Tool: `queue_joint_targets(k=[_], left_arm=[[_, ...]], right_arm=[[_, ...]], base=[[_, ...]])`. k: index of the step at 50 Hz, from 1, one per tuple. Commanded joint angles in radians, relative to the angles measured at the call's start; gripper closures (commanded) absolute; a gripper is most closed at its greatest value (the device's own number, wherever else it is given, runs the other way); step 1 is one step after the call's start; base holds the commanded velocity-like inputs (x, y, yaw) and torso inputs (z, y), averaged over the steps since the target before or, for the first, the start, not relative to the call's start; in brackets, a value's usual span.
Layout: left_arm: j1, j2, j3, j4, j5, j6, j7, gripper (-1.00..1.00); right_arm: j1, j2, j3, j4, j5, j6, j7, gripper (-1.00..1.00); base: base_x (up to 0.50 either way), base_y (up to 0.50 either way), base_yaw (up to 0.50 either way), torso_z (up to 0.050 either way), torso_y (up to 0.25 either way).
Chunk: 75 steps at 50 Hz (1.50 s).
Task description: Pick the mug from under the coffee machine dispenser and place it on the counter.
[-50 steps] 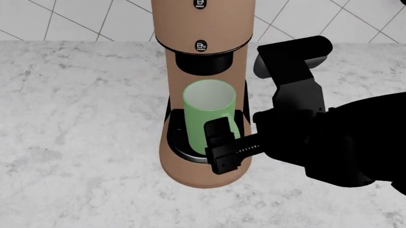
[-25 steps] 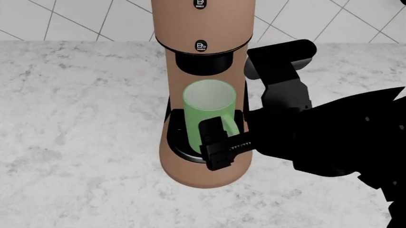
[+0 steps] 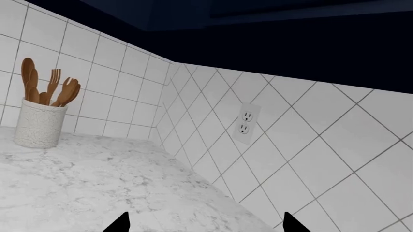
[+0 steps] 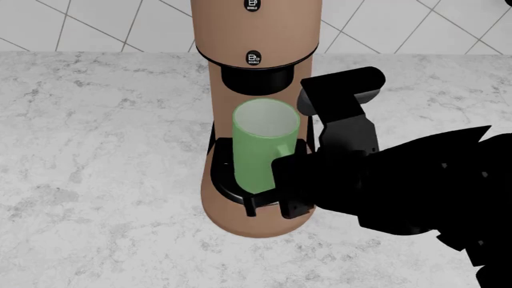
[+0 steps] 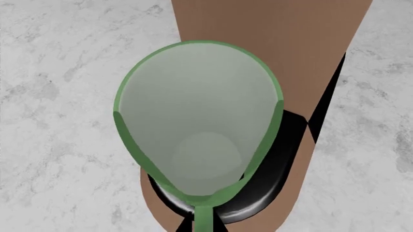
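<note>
The light-green mug [image 4: 260, 150] stands on the black drip tray [image 4: 220, 180] of the tan-brown coffee machine [image 4: 256, 30], under its black nozzle [image 4: 254, 81]. My right gripper [image 4: 276, 192] is low at the mug's front right side, and its black body hides the handle there. In the right wrist view I look down into the mug's pale inside [image 5: 200, 121]. The green handle [image 5: 204, 217] runs between my right gripper's [image 5: 204, 226] two black tips, which press on both its sides. My left gripper [image 3: 204, 228] is open and empty above the marbled counter [image 3: 96, 179].
The counter [image 4: 104, 150] spreads left and right of the machine, with a white tiled wall [image 4: 96, 24] behind. The left wrist view shows a white crock of wooden utensils [image 3: 40, 123], a wall outlet [image 3: 245, 124] and a dark cabinet [image 3: 258, 29] overhead.
My right arm has moved left and in toward the mug. The fingers, earlier seen beside the handle, are now tucked in on it. The mug has shifted very slightly.
</note>
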Motion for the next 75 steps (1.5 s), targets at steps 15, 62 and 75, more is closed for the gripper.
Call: queue_joint_targets(k=[15,62,75], left_arm=[[0.0,-0.01,0.01,-0.005,-0.007,0.007,-0.017,-1.0],[-0.001,-0.027,0.023,-0.005,-0.027,0.007,-0.038,-1.0],[0.0,-0.03,0.023,-0.004,-0.034,0.007,-0.043,-1.0]], right_arm=[[-0.073,0.241,0.136,-0.332,0.717,0.129,0.746,1.0],[-0.148,0.332,0.088,-0.059,0.29,-0.07,0.388,1.0],[-0.14,0.26,-0.013,0.044,0.119,-0.137,0.225,1.0]], base=[[0.0,0.0,0.0,0.0,0.0],[0.0,0.0,0.0,0.0,0.0],[0.0,0.0,0.0,0.0,0.0]])
